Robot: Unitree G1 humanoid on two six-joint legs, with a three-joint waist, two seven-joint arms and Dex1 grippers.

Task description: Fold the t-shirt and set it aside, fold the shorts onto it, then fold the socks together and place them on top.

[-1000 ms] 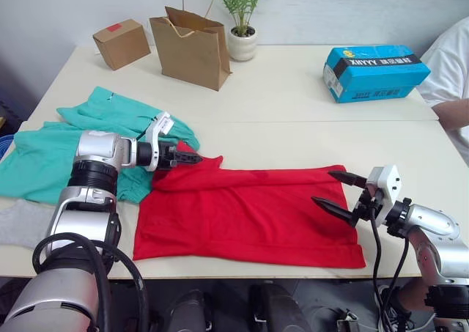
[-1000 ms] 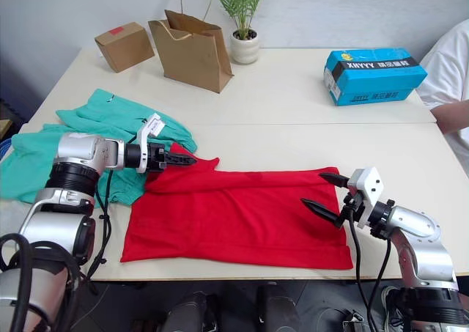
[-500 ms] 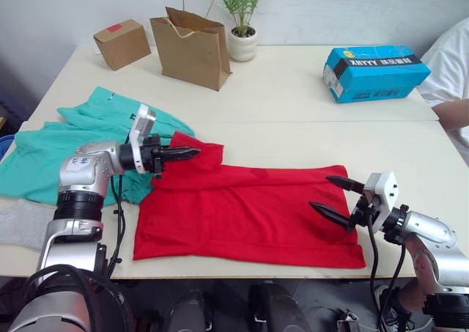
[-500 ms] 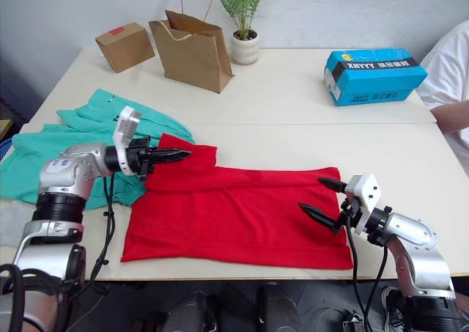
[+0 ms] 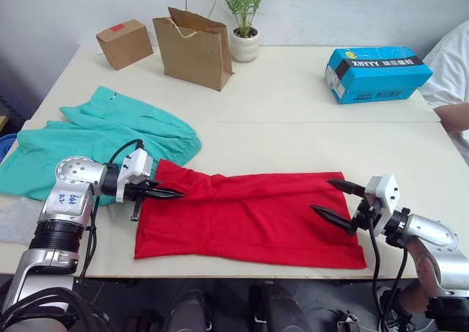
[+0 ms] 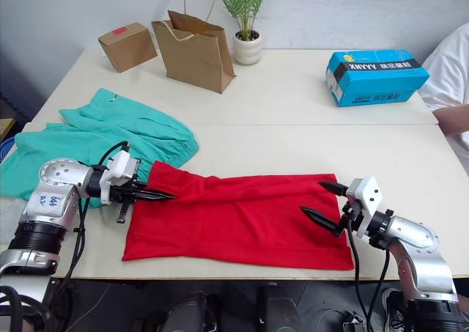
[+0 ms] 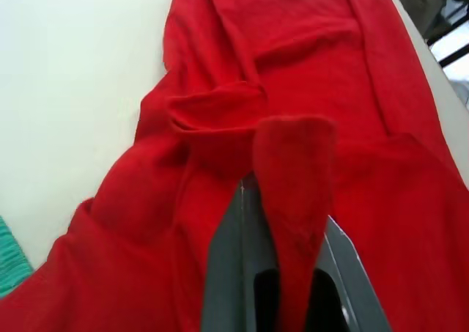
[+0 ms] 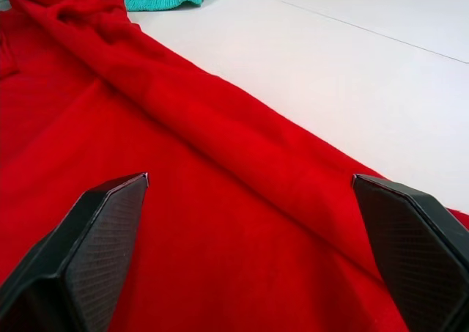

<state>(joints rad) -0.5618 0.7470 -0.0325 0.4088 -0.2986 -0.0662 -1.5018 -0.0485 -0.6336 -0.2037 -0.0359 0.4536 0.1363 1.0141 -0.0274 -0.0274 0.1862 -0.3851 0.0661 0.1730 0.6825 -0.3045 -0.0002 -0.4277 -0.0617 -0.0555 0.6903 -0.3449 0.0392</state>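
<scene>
We see the red t-shirt [image 5: 249,215] lying flat on the table [image 5: 293,97], at its near edge, with the teal shorts [image 5: 95,138] just to its left. A second ago our left gripper [image 5: 165,193] was up by the far left corner of the t-shirt, close to the shorts. Now it has come down nearer to us, and the red corner that stood up there has been pulled down with it, so the top edge of the t-shirt lies folded over in a long strip. Our left wrist view shows what the head views cannot: a fold of red cloth sits tight between the two fingers [image 7: 227,273], so this gripper is clamped on the t-shirt. Our right gripper [image 5: 338,200] stays over the right end of the t-shirt, about where it was, with its jaws wide apart and nothing in them. Our right wrist view shows both black fingertips [image 8: 95,237] spread over the red cloth. A grey sock [image 5: 18,222] lies left of the t-shirt, below the shorts.
</scene>
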